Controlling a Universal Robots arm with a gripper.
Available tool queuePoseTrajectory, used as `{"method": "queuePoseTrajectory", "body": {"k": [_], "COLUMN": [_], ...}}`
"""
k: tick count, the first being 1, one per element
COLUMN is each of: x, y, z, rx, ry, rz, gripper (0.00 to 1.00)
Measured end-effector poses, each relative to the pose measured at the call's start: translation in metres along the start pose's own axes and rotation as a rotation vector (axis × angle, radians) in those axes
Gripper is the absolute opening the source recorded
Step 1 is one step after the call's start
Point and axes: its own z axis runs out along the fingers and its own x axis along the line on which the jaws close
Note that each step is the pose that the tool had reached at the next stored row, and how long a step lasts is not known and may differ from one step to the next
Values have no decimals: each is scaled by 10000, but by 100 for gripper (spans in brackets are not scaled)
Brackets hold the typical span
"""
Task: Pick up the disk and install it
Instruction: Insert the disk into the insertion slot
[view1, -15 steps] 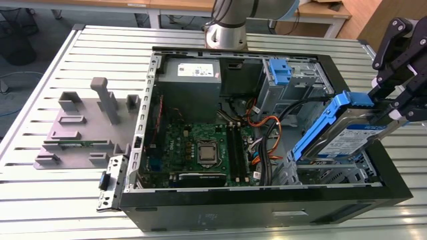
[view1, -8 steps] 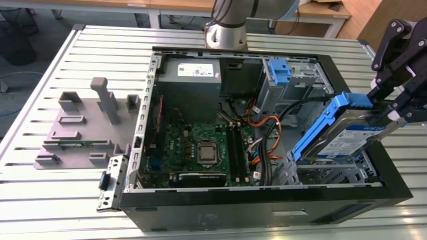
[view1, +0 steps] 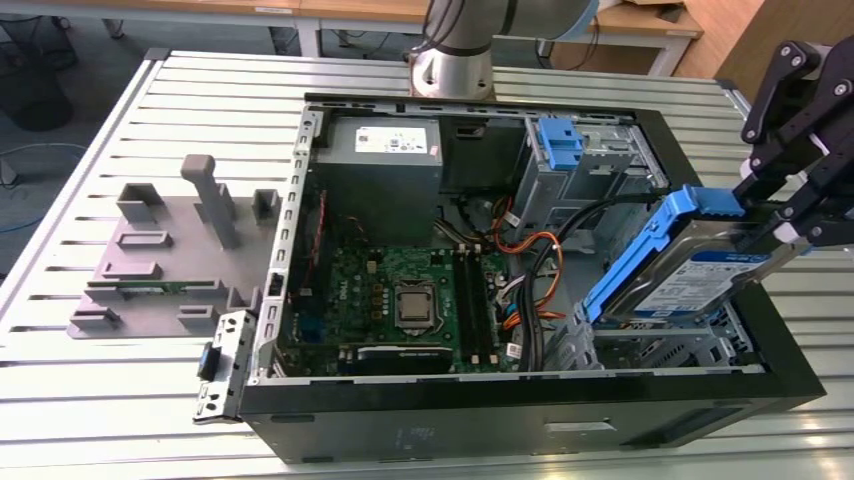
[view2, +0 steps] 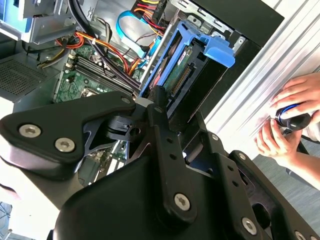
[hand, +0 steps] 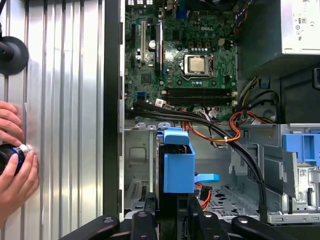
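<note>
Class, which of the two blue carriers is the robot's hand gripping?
The tilted carrier framing the disk, at the exterior view's right; the other carrier sits in a metal bay.

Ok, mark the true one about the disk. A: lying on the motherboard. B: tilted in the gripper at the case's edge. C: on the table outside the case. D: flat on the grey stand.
B: in the exterior view the gripper clamps the disk, tilted, over the computer case at that view's right.

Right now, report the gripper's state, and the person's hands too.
Gripper: shut on the disk, held tilted above the case.
Person's hands: cupped around a small dark round object at the table edge.
</note>
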Motion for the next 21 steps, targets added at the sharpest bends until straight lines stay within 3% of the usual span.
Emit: {"method": "queuePoseTrajectory", "body": {"k": [6, 21], "x": [3, 22], "y": [-3, -15], "z": [59, 329], "rx": [1, 10], "ry": [-1, -1], "rz": [0, -1], "gripper": [35, 35]}}
